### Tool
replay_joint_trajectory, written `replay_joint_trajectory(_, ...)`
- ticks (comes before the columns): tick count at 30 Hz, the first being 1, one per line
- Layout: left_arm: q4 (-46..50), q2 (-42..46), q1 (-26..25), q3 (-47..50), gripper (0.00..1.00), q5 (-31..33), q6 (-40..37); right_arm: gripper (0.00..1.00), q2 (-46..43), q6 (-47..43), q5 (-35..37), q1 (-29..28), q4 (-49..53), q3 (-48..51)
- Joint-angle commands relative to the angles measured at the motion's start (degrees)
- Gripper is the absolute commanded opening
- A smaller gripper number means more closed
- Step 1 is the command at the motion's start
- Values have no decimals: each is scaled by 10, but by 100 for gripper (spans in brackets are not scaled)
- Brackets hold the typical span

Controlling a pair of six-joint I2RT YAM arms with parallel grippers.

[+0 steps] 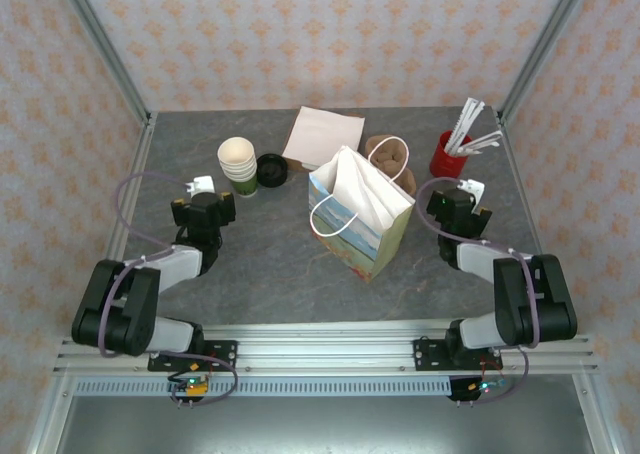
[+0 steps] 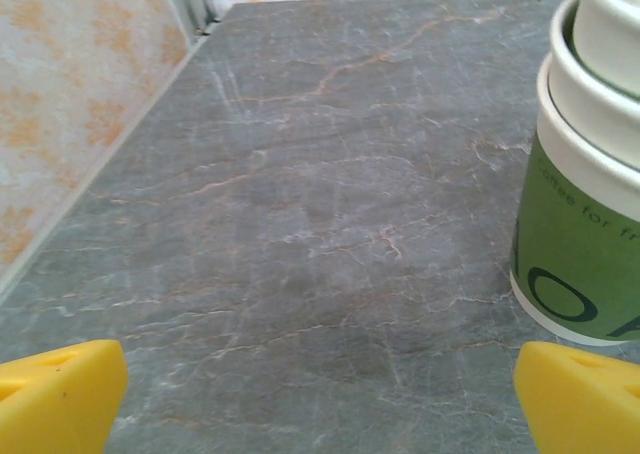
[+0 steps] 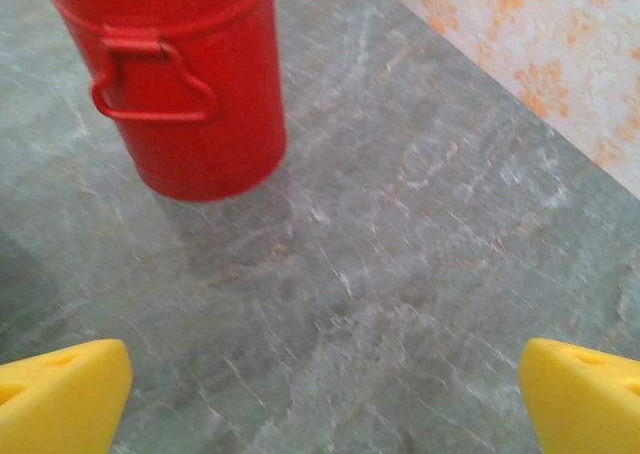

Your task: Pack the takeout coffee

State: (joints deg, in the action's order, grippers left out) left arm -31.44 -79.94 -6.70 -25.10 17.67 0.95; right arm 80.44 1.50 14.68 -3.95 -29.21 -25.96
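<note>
The takeout coffee is out of view. A paper bag (image 1: 362, 214) with white handles stands open in the middle of the table. My left gripper (image 1: 204, 202) is above the table at the left, just in front of a stack of lidless green cups (image 1: 238, 162). In the left wrist view its yellow fingertips (image 2: 60, 394) stand wide apart over bare table, open and empty, with the cup stack (image 2: 590, 224) at the right edge. My right gripper (image 1: 462, 200) sits right of the bag. It is open too, its fingertips (image 3: 585, 394) spread wide over bare table before a red bucket (image 3: 180, 84).
Black lids (image 1: 271, 169) lie next to the cup stack. White napkins (image 1: 325, 134) lie at the back, a brown holder (image 1: 392, 156) stands behind the bag, and the red bucket (image 1: 448, 156) holds straws. Metal posts and walls close in the table (image 1: 270, 264).
</note>
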Motion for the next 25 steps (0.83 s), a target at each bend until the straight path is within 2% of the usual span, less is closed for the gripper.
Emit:
replay_joint_trajectory(1,-109,-38,7,11,100,-42,-24,99,26,-19,-37,10,-151,38)
replay_joint_trajectory(4,-140,-60,33,19,100,-78,-9,99,66,-24,-45,11,-210,48)
replay_joint_trajectory(5,-117,-54,37,12,100,-88,-4,99,64,-22,-44,11,-183,37)
replay_joint_trajectory(6,-133,-59,37,16,100,-88,-7,99,64,-20,-41,11,-159,25)
replay_joint_trajectory(25,-125,-58,36,13,100,-88,-8,99,66,-25,-41,10,-166,28)
